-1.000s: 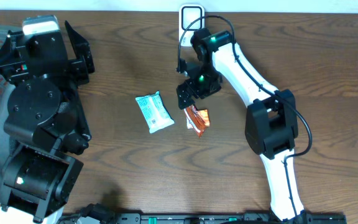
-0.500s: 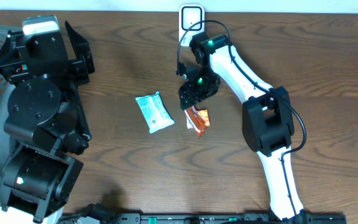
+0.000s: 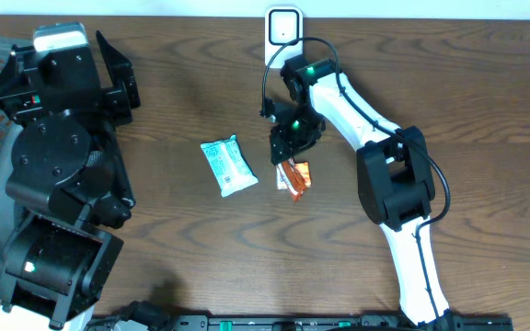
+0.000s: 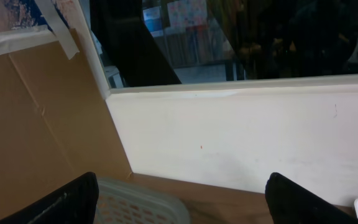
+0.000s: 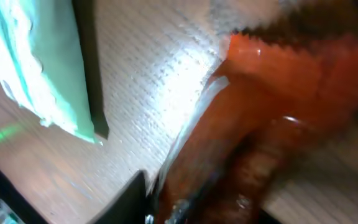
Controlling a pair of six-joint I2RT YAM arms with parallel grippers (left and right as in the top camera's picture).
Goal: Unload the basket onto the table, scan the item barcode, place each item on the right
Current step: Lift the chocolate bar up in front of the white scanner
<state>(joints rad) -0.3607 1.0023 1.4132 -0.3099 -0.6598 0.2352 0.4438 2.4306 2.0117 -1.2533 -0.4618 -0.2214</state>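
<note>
Atop orange packet [image 3: 297, 181], apparently, right claw [image 3: 285, 157].

The table [image 3: 449, 83] carries two packets near its middle. The bigger packet [image 3: 226, 166] lies left of the smaller packet [image 3: 295, 180], near it but not touching. The right gripper [image 3: 286, 150] sits over the smaller packet's far end. The scanner [image 3: 283, 25] stands at the table's far edge, behind both packets. The left arm [image 3: 58, 165] is at the table's left side, well apart from them.

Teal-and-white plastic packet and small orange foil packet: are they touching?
Apart. The overhead view shows bare brown wooden table between the teal-and-white plastic packet and the small orange foil packet.
</note>
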